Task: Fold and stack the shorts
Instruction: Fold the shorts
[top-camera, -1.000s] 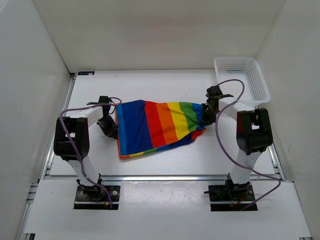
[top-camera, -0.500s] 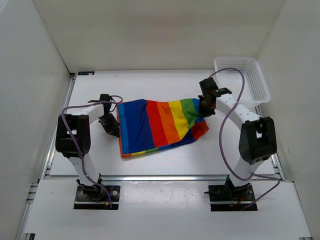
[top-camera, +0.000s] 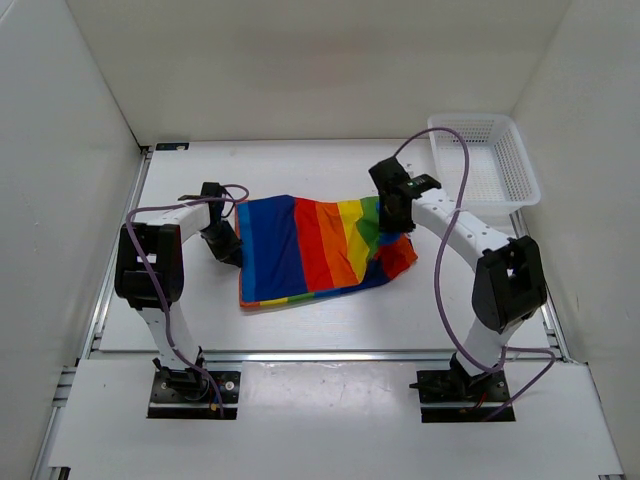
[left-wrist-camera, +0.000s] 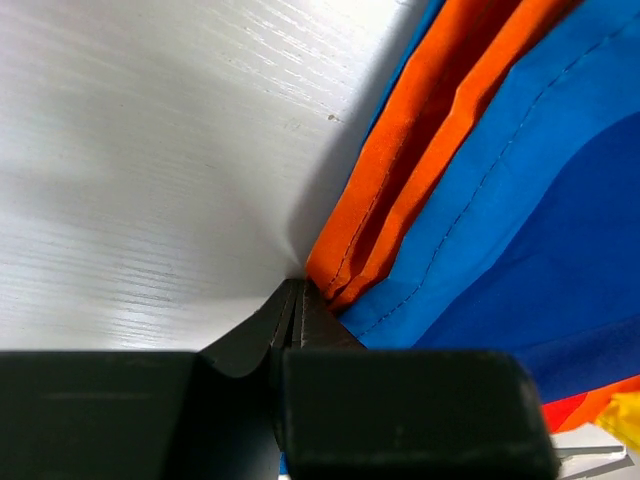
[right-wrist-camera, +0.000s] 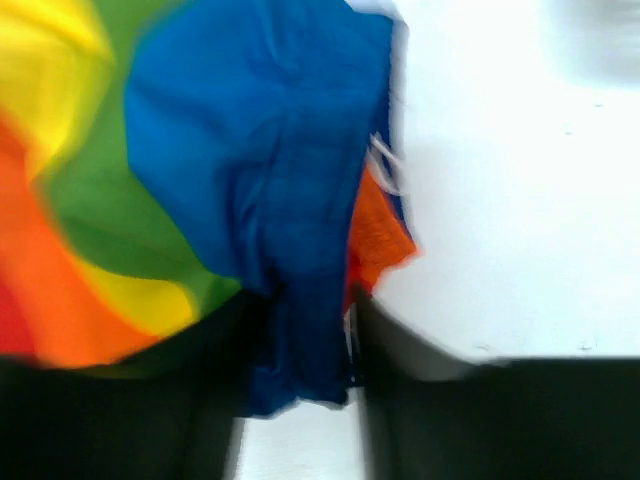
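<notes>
Shorts (top-camera: 300, 258) lay spread on the table (top-camera: 300, 335), stripes uppermost, between the two sets of jaws. The near hem, below and between both jaws, rested flat on the surface with a thin multicoloured border showing.

Left gripper (left-wrist-camera: 300, 295): the jaws were pressed together on the orange-hemmed edge of the cloth, low against the table. The blue panel ran away from the tips on their right side. Judged purpose: to pin this side down so the fabric would not slide when the opposite end was carried across.

Right gripper (right-wrist-camera: 300, 345): the wrist view was blurred, but a bunch of blue fabric passed down between the two fingers, which were opening. Seen from above, the corner in these jaws was raised off the table and the red end drooped beneath them. Judged purpose: to lift that end clear so it could be laid over toward the left jaws as a first fold.

No fold was complete. The white mesh basket (top-camera: 490, 165) stood beyond the right jaws on their outer side, apart from the cloth.
</notes>
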